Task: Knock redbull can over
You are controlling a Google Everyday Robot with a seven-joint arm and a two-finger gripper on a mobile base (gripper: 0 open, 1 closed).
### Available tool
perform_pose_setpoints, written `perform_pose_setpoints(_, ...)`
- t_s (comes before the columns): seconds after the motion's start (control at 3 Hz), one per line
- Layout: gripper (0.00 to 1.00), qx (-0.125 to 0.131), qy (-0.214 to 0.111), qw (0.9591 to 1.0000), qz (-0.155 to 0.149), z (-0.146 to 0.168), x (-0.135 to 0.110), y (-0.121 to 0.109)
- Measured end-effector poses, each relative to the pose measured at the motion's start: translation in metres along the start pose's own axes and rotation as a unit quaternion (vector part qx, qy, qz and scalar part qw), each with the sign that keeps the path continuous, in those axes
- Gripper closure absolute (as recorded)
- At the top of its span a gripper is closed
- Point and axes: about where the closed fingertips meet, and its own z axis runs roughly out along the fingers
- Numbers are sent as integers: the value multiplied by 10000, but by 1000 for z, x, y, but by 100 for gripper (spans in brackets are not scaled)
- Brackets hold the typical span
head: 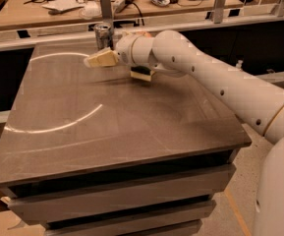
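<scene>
1. The redbull can (pixel 103 36) stands up straight at the far edge of the bench (pixel 131 132).
2. The tool (pixel 89 61) is low over the bench, just in front of the can, and points left.
3. The tool is released.
4. A small yellowish block (pixel 142 73) lies under the white arm (pixel 205 73).

Cluttered workbench (pixel 33 19) behind grey table (pixel 131 127).
</scene>
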Motion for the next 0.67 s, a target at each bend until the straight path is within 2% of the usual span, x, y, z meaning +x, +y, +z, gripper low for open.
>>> perform_pose_setpoints(0.33,2,40,-160,9999,39,22,-3,0)
perform_pose_setpoints(0.67,25,79,-346,9994,40,33,-11,0)
